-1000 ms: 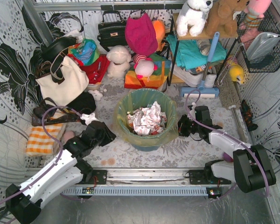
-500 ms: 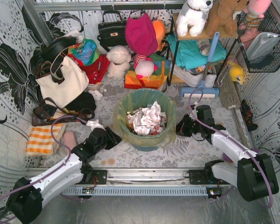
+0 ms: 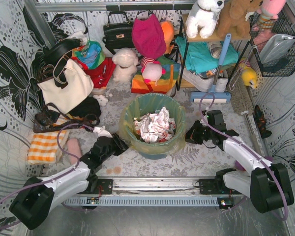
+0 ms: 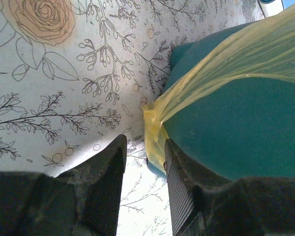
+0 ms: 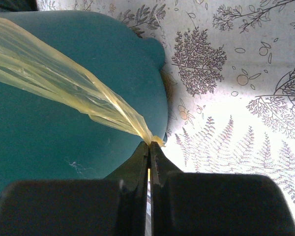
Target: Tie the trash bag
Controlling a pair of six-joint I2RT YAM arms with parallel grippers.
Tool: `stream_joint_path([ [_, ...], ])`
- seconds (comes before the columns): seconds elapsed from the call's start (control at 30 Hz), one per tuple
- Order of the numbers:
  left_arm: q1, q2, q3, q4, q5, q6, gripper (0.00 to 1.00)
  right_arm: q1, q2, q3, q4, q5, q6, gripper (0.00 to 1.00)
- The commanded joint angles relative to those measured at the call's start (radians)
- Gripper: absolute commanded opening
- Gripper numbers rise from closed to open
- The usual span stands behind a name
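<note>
At the centre of the table (image 3: 201, 160), the trash bag (image 3: 176, 139) lines a teal bin (image 3: 152, 151), with its rim folded over the outside and crumpled paper (image 3: 155, 125) inside. The left arm lies low, stretched diagonally to the bin's left flank. The left tool (image 4: 143, 150) is partly parted, with a bunched fold of bag between its fingers, unclamped. The right arm bends at the elbow and reaches the bin's right flank. The right tool (image 5: 150, 147) is pinched closed on a drawn-out strip of bag.
</note>
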Motion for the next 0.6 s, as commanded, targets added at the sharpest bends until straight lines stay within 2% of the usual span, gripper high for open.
stream_joint_path([
  [0.0, 0.010, 0.047, -0.027, 0.175, 0.025, 0.015, 0.44, -0.004, -0.010, 0.033, -0.030, 0.018, -0.017, 0.00],
  [0.2, 0.017, 0.160, -0.029, 0.317, 0.079, 0.034, 0.42, -0.003, -0.005, 0.029, -0.039, 0.029, -0.006, 0.00],
  [0.57, 0.019, 0.238, -0.027, 0.403, 0.116, 0.036, 0.35, -0.004, 0.013, 0.063, -0.077, 0.048, -0.018, 0.00],
])
